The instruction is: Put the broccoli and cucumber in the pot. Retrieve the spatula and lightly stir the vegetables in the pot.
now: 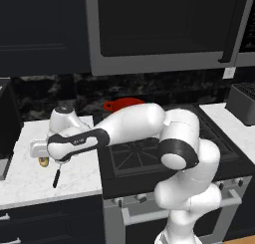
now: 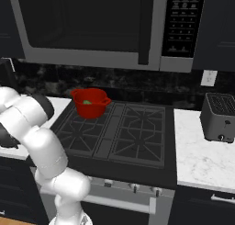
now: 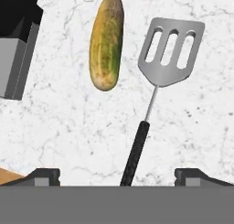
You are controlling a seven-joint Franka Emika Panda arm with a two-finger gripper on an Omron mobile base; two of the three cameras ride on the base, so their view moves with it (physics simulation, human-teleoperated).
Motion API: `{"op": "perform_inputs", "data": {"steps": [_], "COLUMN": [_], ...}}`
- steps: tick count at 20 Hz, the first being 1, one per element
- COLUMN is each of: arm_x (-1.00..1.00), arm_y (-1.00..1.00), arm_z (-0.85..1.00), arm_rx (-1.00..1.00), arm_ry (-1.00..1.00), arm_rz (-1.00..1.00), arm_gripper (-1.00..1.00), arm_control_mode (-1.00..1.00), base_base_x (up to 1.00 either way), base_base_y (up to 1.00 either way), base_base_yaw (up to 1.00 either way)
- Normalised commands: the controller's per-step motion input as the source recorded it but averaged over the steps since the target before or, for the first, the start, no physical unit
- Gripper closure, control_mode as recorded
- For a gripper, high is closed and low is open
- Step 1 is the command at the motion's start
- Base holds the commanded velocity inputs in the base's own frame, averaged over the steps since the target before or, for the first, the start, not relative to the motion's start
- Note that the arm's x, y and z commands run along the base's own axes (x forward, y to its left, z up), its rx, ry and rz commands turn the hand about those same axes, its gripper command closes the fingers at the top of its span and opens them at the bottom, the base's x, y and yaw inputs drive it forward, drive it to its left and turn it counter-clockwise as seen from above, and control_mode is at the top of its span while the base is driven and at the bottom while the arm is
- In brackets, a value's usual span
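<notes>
The jaws are held wide open over the cucumber (image 3: 106, 42) and spatula (image 3: 160, 77), laid side by side on the bench (image 3: 68, 127).

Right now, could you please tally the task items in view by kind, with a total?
Vegetables: 2, cucumber on the counter, broccoli in the pot
Cookware: 1, red pot
Utensils: 1, spatula beside the cucumber
Total: 4

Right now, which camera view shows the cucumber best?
The hand view: the cucumber lies whole on the marble counter, beside the spatula, apart from it. In the left base view just a yellowish end peeks from under the arm.
</notes>
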Motion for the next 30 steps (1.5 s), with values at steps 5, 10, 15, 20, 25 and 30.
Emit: {"op": "perform_inputs", "data": {"steps": [5,10,15,20,25,30], "arm_x": [0.19,0.19,0.3,0.36,0.32,0.3], "arm_y": [0.06,0.09,0.18,0.12,0.04,0.0], "arm_z": [-0.27,-0.12,-0.19,-0.24,-0.22,-0.31], "arm_rx": [0.0,0.0,0.0,0.0,0.0,0.0], "arm_ry": [0.0,0.0,0.0,0.0,0.0,0.0], "arm_rz": [0.0,0.0,0.0,0.0,0.0,0.0], "arm_gripper": [-1.0,-1.0,-1.0,-1.0,-1.0,-1.0], "arm_control_mode": [-1.0,-1.0,-1.0,-1.0,-1.0,-1.0], "base_base_x": [0.0,0.0,0.0,0.0,0.0,0.0], "base_base_y": [0.0,0.0,0.0,0.0,0.0,0.0], "base_base_yaw": [0.0,0.0,0.0,0.0,0.0,0.0]}}
